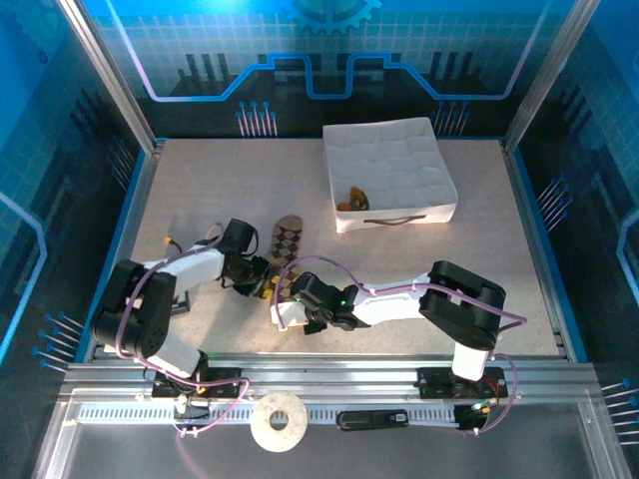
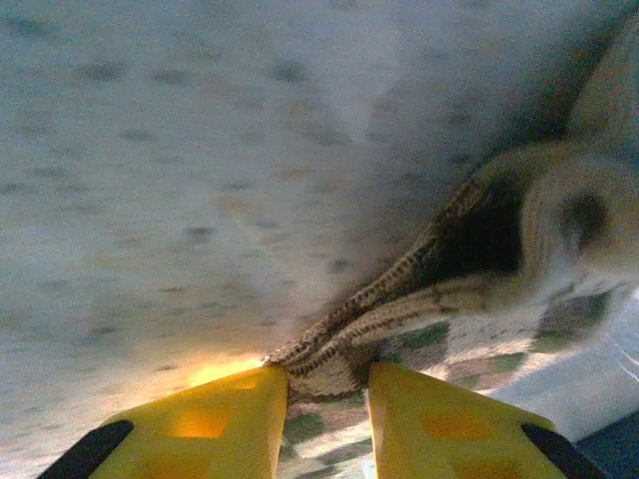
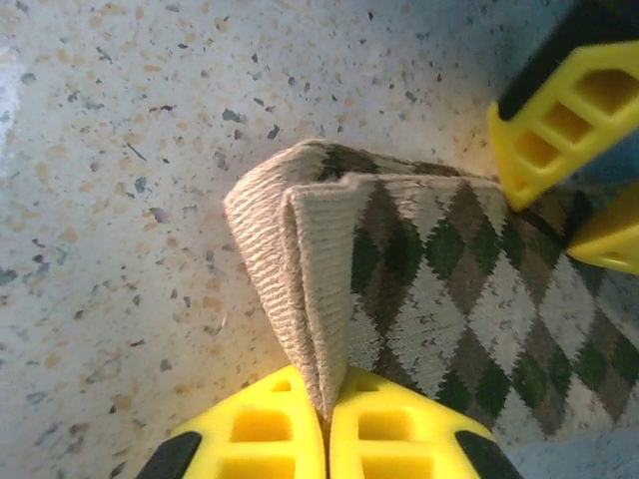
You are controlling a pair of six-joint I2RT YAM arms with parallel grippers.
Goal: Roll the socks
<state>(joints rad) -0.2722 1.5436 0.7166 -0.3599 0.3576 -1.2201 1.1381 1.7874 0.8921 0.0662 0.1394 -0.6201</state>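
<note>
The argyle sock (image 1: pixel 287 238) is lying on the table (image 1: pixel 200 190) at about 8 o'clock from centre, with its toe pointing to 12 o'clock and its cuff nearest the arms. The white box (image 1: pixel 394 218) is sitting at 2 o'clock from it, holding a small olive-and-orange bundle (image 1: pixel 351 197), probably the other sock, though it is too small to be sure.

The right gripper (image 3: pixel 324 414) is pinching the ribbed cuff (image 3: pixel 300 249), its 2 fingers pressed tight together on the doubled-over edge. The left gripper (image 2: pixel 327 389) is working at the sock's 9 o'clock side, where a bunched fold of fabric is filling the gap between its fingers, so it appears to be gripping too.

The step in hand looks like starting the roll at the cuff. To do it well, the right gripper should be turning the cuff over toward 12 o'clock in a tight first wrap. Meanwhile the left should be holding its edge level, so the roll is building straight rather than coning. Both should be lifting only slightly, since dragging would skew the sock.
</note>
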